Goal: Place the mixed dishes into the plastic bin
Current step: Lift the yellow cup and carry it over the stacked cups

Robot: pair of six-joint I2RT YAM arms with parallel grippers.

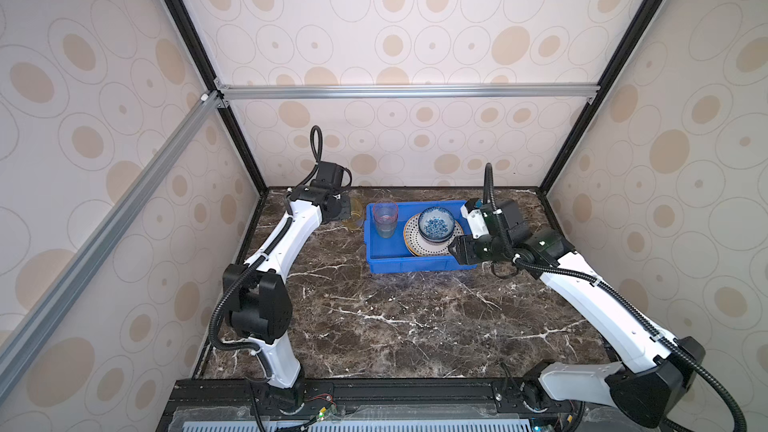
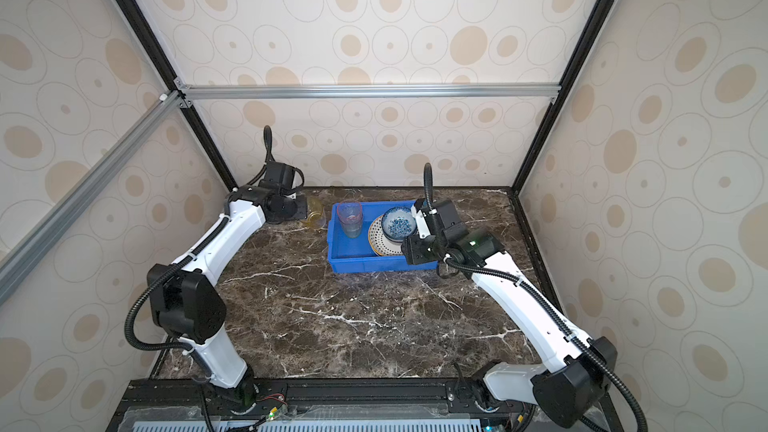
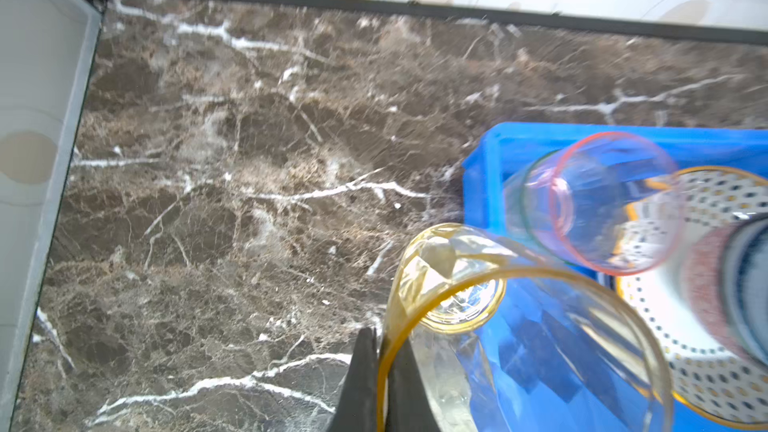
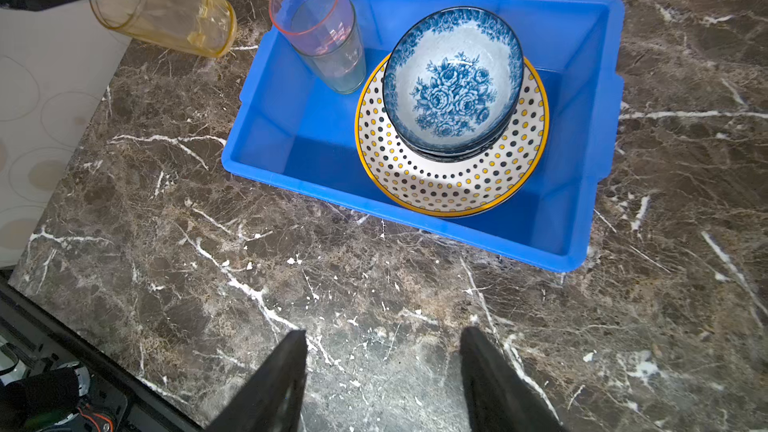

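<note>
left gripper (image 3: 380, 336) pinched on amber tumbler (image 3: 440, 261) rim; tumbler tilted, just outside bin (image 4: 415, 224) corner. right gripper (image 4: 384, 332) jaws apart, empty, over table (image 4: 374, 284), bin just ahead. in bin: pink tumbler (image 4: 307, 10) nested in green tumbler (image 4: 343, 70), bowl (image 4: 453, 81) atop plate (image 4: 449, 187).

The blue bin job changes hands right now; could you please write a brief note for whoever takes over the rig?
Left gripper: shut on the amber tumbler, held tilted by its rim, outside the blue bin.
Right gripper: open, empty, above the table.
In the bin: pink tumbler nested in a greenish tumbler, upright; blue floral bowl on the dotted plate.
Remaining: set the amber tumbler in the bin.
</note>
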